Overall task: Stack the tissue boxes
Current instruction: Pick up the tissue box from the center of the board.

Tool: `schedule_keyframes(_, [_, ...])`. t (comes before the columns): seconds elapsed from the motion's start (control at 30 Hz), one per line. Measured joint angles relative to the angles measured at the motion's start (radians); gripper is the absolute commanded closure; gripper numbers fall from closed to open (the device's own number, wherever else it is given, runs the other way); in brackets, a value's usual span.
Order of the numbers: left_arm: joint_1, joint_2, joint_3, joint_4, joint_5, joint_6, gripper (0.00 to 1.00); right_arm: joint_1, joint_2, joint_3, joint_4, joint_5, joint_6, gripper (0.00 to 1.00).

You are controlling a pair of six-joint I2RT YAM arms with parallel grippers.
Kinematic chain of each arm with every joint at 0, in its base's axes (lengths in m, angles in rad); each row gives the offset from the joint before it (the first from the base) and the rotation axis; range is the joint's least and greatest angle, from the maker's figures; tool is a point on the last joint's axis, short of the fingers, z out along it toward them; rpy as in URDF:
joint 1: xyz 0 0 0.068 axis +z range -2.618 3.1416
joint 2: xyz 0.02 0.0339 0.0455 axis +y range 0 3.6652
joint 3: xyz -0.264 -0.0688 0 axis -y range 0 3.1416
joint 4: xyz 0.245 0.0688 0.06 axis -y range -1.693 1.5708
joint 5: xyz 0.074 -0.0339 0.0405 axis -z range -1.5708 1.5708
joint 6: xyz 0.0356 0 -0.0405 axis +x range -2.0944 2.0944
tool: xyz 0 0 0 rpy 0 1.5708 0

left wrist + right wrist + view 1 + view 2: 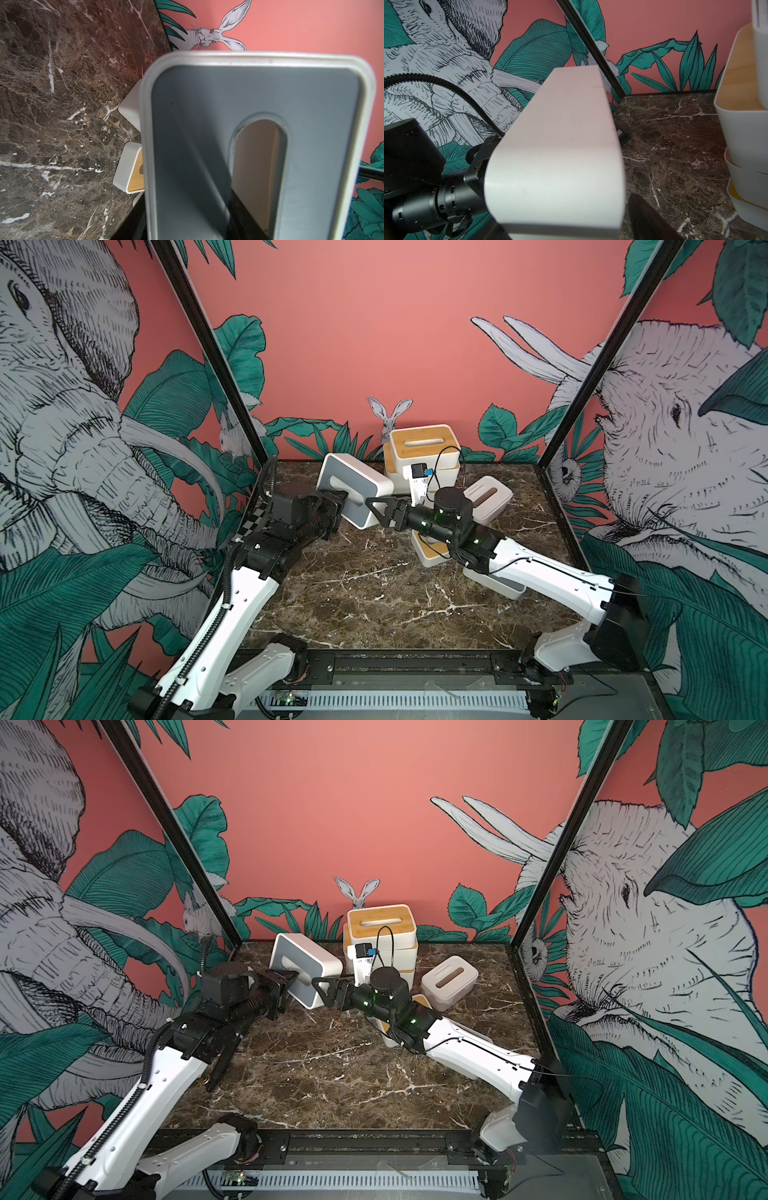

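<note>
We have the white rounded plastic tissue box with a grey slotted lid tipped up on edge over the brown marble tabletop, lid facing the left arm. We cannot tell whether its lower edge rests on the tabletop.

The left claw is part-way closed and clamped on this box, with 1 finger hooked through the slot in the left wrist view. We judge that this slot hold is why the box hangs tilted rather than level.

The right claw sits at the box's lower end, jaws apart on either side of its plain white wall. In the right wrist view 1 dark finger lies just beside that wall. We cannot tell whether the jaws already pinch it. A second hold on the body would let us level the box.

The likely target is the stack of 3 white boxes with bamboo-wood lids, at the back centre by the wall. A white box with a pale slotted lid lies to the right of the stack, and a bamboo-lidded box lies under the right arm.
</note>
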Motion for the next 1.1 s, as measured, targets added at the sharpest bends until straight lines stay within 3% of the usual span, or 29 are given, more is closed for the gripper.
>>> schedule_keyframes(0.73, [-0.006,0.0,-0.048,0.028,-0.003,-0.031,0.51,0.0,0.017,0.019,-0.027,0.002,-0.004,0.44])
schedule_keyframes(1.1, [-0.006,-0.021,-0.07,0.062,-0.004,-0.01,0.22,0.0,-0.007,0.019,-0.098,0.039,-0.03,0.5])
